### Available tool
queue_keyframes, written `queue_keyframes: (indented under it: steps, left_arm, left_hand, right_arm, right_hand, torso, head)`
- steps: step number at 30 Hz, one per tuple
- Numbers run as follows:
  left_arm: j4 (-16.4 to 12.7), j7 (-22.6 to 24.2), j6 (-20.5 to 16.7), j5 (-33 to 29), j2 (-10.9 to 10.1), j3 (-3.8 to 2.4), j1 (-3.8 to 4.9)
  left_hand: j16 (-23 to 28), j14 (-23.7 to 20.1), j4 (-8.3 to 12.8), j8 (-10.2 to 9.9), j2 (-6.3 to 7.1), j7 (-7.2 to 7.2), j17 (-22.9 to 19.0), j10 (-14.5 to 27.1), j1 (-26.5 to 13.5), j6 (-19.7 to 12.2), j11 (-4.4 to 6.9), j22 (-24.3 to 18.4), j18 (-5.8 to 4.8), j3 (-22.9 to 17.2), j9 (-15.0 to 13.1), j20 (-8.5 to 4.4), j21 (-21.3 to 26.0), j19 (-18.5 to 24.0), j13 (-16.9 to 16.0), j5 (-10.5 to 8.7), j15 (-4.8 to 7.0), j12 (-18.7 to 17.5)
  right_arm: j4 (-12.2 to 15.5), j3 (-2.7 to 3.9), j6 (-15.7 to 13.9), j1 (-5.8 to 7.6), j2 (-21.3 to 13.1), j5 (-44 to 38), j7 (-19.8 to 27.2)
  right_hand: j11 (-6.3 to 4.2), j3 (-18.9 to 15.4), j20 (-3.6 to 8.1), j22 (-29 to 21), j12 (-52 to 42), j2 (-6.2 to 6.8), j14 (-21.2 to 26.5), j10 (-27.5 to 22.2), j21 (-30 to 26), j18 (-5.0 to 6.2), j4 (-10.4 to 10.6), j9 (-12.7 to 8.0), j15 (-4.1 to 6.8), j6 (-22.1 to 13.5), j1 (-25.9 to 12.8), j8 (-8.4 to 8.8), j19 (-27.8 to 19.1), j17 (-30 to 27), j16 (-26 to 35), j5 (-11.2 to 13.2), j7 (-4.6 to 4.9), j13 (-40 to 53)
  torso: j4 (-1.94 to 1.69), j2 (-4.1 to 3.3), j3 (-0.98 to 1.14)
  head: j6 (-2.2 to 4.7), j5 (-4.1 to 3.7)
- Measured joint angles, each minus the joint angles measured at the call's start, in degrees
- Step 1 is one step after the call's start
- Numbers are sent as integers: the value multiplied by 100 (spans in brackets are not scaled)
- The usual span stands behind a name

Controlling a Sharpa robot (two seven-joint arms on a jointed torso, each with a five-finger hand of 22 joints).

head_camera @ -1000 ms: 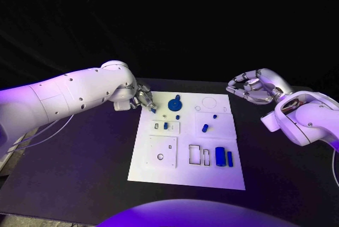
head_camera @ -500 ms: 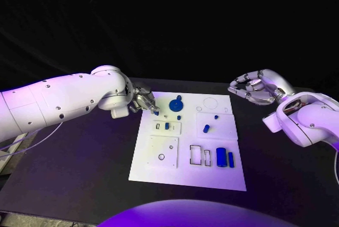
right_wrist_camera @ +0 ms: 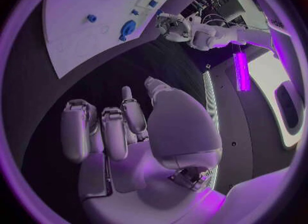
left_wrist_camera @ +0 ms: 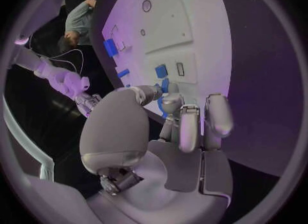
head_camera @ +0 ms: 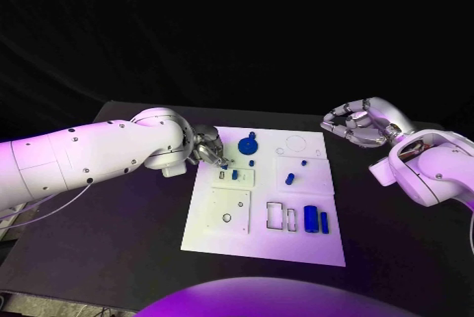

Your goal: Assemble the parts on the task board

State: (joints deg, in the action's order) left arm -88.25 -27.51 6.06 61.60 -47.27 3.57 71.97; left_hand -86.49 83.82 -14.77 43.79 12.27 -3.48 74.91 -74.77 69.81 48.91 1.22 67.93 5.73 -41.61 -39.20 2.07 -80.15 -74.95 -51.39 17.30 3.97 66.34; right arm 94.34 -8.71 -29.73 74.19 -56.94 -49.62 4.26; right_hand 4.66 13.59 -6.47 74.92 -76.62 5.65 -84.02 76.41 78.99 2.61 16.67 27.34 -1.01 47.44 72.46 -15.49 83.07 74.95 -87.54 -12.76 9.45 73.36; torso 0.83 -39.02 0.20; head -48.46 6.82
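Left hand (head_camera: 207, 150) hovered at the task board's (head_camera: 252, 245) upper left edge, fingers (left_wrist_camera: 190, 126) pinched on a small blue part (left_wrist_camera: 166, 86). Board lay mid-bench (head_camera: 109, 235). Right hand (head_camera: 357, 122) hung off beyond the board's upper right corner, fingers (right_wrist_camera: 102, 131) curled, holding nothing.

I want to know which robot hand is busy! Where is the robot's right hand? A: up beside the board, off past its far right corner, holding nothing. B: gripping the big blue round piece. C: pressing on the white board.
A: the right hand hangs off the task board's far right corner with curled fingers and nothing in them, well apart from the round blue part.
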Motion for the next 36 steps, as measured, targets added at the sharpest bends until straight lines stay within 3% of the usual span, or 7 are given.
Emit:
queue_keyframes:
  steps: [7, 19, 23, 26, 28, 31, 36]
  left_arm:
    - [3, 0, -17, 235, 24, 7, -65]
    - [45, -12, 51, 459, 42, 11, -80]
    - [43, -14, 105, 488, 48, 12, -81]
    - [46, -16, 149, 505, 52, 13, -82]
    - [54, -17, 172, 512, 54, 13, -83]
    - [66, -19, 204, 524, 57, 16, -85]
    - [67, -21, 238, 538, 65, 23, -91]
  left_hand:
    - [0, 15, -17, 0, 15, 12, 0, 0, -15, 21, 0, 7, 0, -17, 1, 0, -4, 0, 13, 0, 15, 0]
    - [-22, 14, -47, 34, 30, 8, 0, 1, -31, 26, 0, 28, 0, -47, 11, 0, -27, 0, 56, 0, 14, 0]
    - [-22, 14, -47, 34, 37, 7, 0, 1, -38, 26, -1, 28, 0, -47, 13, 0, -26, 1, 56, 0, 14, 0]
    - [-22, 14, -47, 34, 37, 6, 0, 1, -38, 26, -1, 28, 0, -47, 13, 0, -26, 1, 55, -1, 14, 0]
    - [-22, 13, -47, 34, 45, 6, 0, 1, -46, 27, -1, 28, 0, -47, 13, -1, -26, 1, 55, -1, 13, 0]
    - [-22, 13, -47, 34, 52, 6, 0, 1, -53, 34, -1, 28, 0, -47, 13, 0, -26, 1, 65, -1, 13, 0]
    - [-22, 13, -47, 33, 67, 10, 0, 1, -68, 50, -1, 27, 0, -47, 13, -1, -25, 1, 65, -2, 13, 0]
  right_arm:
    - [-1, 0, 3, -5, -3, 3, 0]
    - [-6, -1, 3, -7, -5, 7, 0]
    - [-13, -1, 1, -8, -4, 19, 7]
    - [-22, -1, -3, -8, 1, 46, 25]
    - [-29, -1, -8, -8, 3, 71, 43]
    - [-45, -2, -17, -9, 9, 132, 90]
    - [-72, -3, -27, -14, 19, 283, 192]
  right_hand:
    - [0, 0, 0, 0, 0, 0, 0, 0, 0, 0, 0, 0, 0, 0, 0, 0, 0, 0, 0, 0, 0, 0]
    - [-3, -9, -19, -1, 37, 0, 0, -10, -77, 0, -10, 6, 0, 0, 0, 0, -48, -1, 35, 0, 0, -27]
    - [-10, -55, 4, -40, 799, 0, 1, -724, -1082, 276, -8, 25, 46, -48, 0, -68, -666, -273, 561, -22, -14, -841]
    - [-17, -55, 25, -1096, 2185, -55, 362, -1711, -2896, 591, -8, 41, 97, -102, 55, -136, -1529, -1645, 1681, -67, -27, -2323]
    - [-6, -42, 15, -1799, 2644, -84, 673, -1893, -3967, 726, -1, 41, 83, -163, 99, -177, -1937, -2512, 2502, -67, -25, -2806]
    - [5, 113, 0, -2288, 3036, -24, 994, -1987, -4649, 726, -12, 41, 65, -199, 248, -199, -2008, -3444, 3596, -97, -25, -3243]
    - [82, 373, -120, -2923, 3896, 68, 1280, -2117, -5445, 725, -18, 3, -59, -287, 340, -203, -2128, -3819, 4805, -102, 64, -4068]
  torso:
    - [4, -5, 2]
    - [7, -6, 6]
    - [7, -5, 6]
    - [7, -4, 6]
    - [7, -4, 6]
    - [6, -4, 6]
    - [4, -4, 4]
  head:
    - [-13, -2]
    - [-36, 8]
    - [-40, 7]
    - [-43, 7]
    - [-49, 7]
    - [-58, -7]
    - [-68, -11]
